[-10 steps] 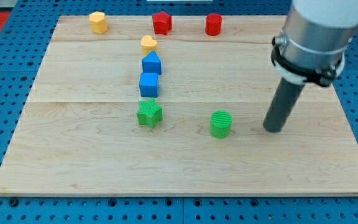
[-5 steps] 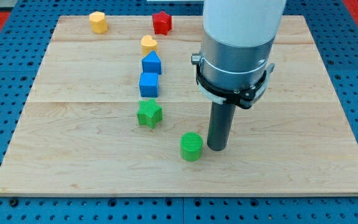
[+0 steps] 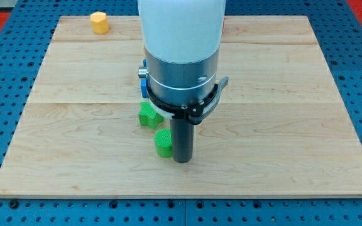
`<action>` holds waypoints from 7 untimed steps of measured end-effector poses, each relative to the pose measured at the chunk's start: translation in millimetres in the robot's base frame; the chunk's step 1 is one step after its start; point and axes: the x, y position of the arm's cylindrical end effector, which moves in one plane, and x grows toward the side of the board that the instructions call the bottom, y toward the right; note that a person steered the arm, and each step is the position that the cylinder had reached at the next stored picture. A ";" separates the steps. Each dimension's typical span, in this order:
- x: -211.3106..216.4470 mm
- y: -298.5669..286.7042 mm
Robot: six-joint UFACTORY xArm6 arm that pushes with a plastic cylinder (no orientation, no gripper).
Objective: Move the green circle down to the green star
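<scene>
Blue pegboard frames the pale wooden surface [image 3: 281, 94], a planked board that fills most of the single camera view. From my remote seat I see the arm's wide silver and white body standing over the middle of it, hiding whatever lies behind.

My tip [image 3: 182, 160] is down on the wood, touching or all but touching the right side of the ribbed green circle block [image 3: 163, 144]. That circle sits just below and slightly to the view's right of the green star block [image 3: 148, 115], whose right part is covered by the arm's collar. The two greens are near each other, and I cannot tell if they touch. A sliver of a blue block [image 3: 142, 72] shows at the arm's left edge, and a yellow-orange block [image 3: 99, 22] stands alone near the view's top left.

As for the end effector, it is a plain dark rod with nothing to open or close; it grips nothing and only pushes.

I judge the task nearly complete. To finish well, I would nudge gently toward the view's left and slightly up, keeping the contact centred on the circle so it does not roll off sideways, and stop before it shoves the star out of place.
</scene>
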 end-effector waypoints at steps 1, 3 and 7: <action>-7.9 2.8; -9.0 0.3; -35.2 12.7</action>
